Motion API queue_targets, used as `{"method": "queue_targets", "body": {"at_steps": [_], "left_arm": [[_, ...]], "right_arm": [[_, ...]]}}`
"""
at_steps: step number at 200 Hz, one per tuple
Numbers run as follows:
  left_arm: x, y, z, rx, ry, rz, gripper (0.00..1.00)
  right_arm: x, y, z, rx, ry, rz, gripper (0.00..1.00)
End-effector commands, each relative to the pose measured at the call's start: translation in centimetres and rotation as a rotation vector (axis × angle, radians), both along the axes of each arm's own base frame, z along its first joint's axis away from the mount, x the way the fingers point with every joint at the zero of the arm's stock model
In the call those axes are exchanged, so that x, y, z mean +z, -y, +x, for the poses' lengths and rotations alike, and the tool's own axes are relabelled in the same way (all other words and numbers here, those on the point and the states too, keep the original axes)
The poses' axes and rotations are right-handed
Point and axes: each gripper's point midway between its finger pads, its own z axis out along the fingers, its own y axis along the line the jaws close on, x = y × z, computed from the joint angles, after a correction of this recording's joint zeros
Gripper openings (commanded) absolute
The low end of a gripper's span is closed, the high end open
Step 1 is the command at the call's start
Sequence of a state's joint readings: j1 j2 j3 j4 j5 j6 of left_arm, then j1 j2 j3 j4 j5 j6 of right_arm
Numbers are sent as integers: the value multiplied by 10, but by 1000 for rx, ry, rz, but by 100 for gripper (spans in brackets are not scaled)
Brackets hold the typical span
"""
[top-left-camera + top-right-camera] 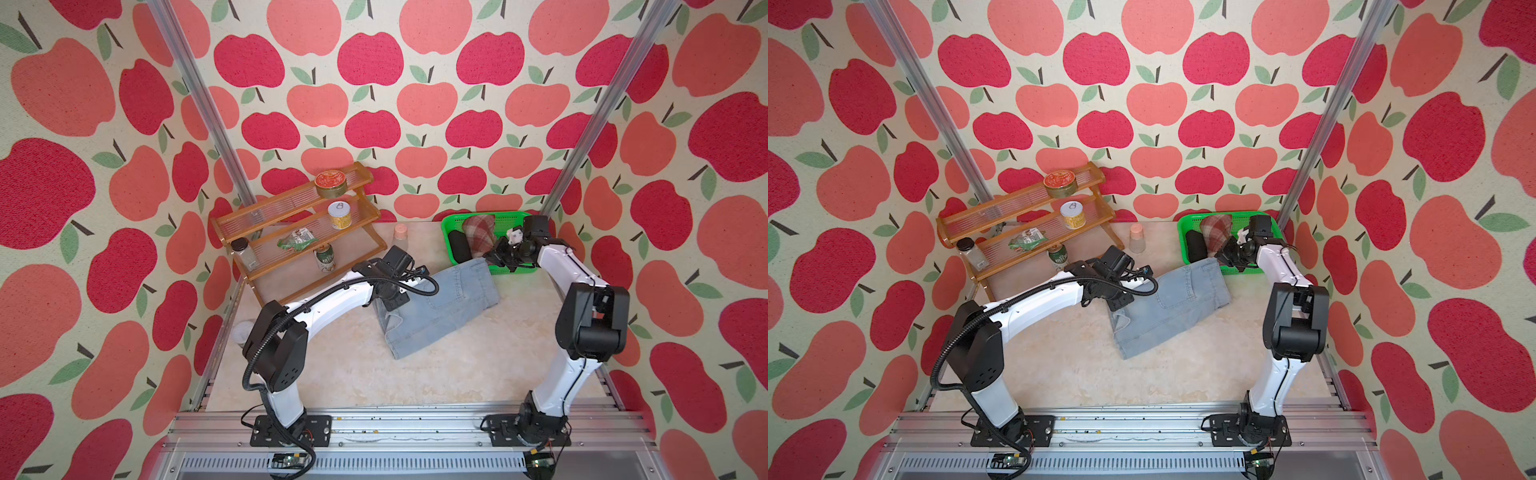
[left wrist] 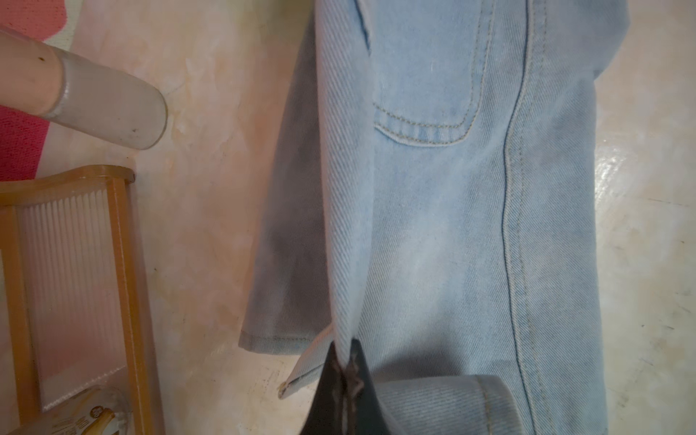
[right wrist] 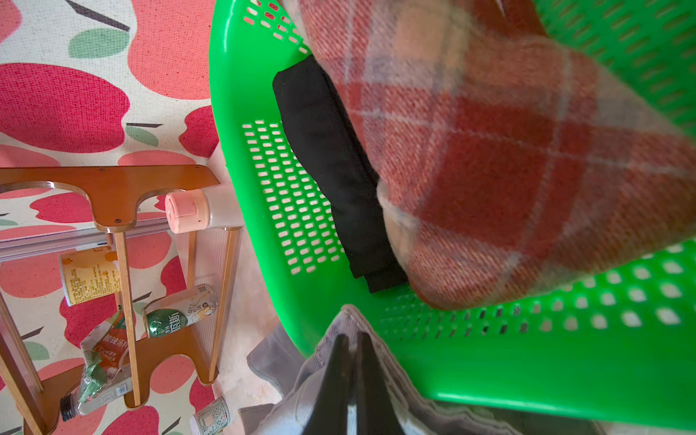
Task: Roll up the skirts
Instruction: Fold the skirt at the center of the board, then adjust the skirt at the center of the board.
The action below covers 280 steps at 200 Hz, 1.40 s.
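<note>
The light blue denim skirt (image 1: pixel 440 307) (image 1: pixel 1169 307) lies spread on the tabletop, its pocket (image 2: pixel 425 105) showing. My left gripper (image 2: pixel 343 361) (image 1: pixel 392 305) is shut on a raised fold at the skirt's far-left edge. My right gripper (image 3: pixel 352 337) (image 1: pixel 493 257) is shut on the skirt's far corner, right at the green basket's front rim, with denim bunched around its fingers. In the basket, the black skirt (image 3: pixel 339 177) (image 1: pixel 458 246) lies rolled up. The red-brown plaid skirt (image 3: pixel 508 150) (image 1: pixel 478 233) is bundled beside it.
The green mesh basket (image 1: pixel 515 271) (image 3: pixel 508 373) stands at the back right. A wooden tiered rack (image 1: pixel 266 216) with cans and a packet fills the back left. A pink-capped bottle (image 1: pixel 400 235) stands between them. A translucent cup (image 1: pixel 243 332) sits by the left wall.
</note>
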<state>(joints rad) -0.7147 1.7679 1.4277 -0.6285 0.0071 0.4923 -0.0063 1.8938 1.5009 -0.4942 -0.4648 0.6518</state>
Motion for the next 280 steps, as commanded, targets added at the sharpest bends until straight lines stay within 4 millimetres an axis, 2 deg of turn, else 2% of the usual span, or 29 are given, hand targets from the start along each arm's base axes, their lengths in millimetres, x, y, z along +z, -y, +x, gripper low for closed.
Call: {"method": "queue_targets", "body": {"at_steps": [1,13,29,43,62,75,93,105,118,140,157,162,172,188,211,228,251,280], "left_arm": [[-19,-27,3,35,-64,98,19],[-22,-31,11,56,-59,105,38],[-26,-34,19,88,-70,108,49],[-30,-38,26,113,-68,112,51],[-34,-40,35,138,-50,117,51],[-31,-38,36,146,-41,100,51],[-17,-33,36,165,-13,30,50],[-8,-28,33,183,0,-29,50],[6,-20,26,199,15,-107,51],[22,-8,2,245,24,-252,56],[28,-9,-20,315,-2,-359,64],[29,-12,-25,348,-20,-395,71],[24,-21,-37,422,-87,-445,79],[12,-36,-55,509,-180,-464,87],[-11,-53,-74,603,-266,-461,89],[-26,-54,-80,641,-312,-489,90],[-44,-45,-83,656,-367,-504,90],[-52,-36,-76,658,-366,-504,90]], "right_arm": [[0,16,25,-26,58,-84,31],[0,15,28,-30,55,-81,51],[9,14,32,-28,75,-77,58],[23,15,31,-25,103,-85,59],[46,21,20,-17,147,-123,59],[60,26,4,-7,175,-162,60],[64,26,-27,29,177,-188,59],[54,23,-51,55,161,-189,60],[35,22,-76,63,133,-182,60],[7,25,-105,48,103,-155,61],[-7,25,-117,56,94,-159,71],[-11,25,-120,65,88,-160,77],[-16,21,-124,91,87,-141,86],[-23,15,-127,122,74,-92,89],[-37,15,-126,136,44,-94,89],[-51,20,-124,132,18,-123,87],[-68,24,-123,142,-27,-151,83],[-75,27,-120,133,-35,-166,82]]}}
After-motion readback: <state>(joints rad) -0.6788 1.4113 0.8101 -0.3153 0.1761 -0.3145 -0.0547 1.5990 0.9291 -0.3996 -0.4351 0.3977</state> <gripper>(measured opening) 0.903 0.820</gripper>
